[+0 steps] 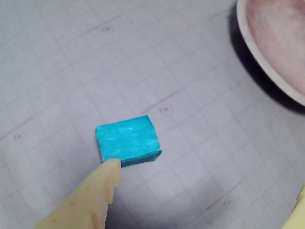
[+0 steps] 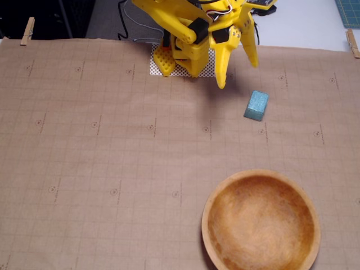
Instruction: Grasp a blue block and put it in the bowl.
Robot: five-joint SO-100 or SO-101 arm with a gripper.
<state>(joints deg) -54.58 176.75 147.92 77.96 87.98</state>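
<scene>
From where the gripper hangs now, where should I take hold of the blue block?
Grip the blue block across its two long flat sides, coming straight down from above. It lies flat on the gridded mat, rotated slightly to the grid, with clear space all round and the wooden bowl well apart. The open gripper probably needs about a quarter wrist turn to square up.

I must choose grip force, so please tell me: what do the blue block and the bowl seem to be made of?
The blue block looks like painted wood: matte, with a streaky surface. The bowl looks like wood: orange-brown, with a mottled inside, a paler rim and a dull sheen. Neither can be confirmed by sight alone.
</scene>
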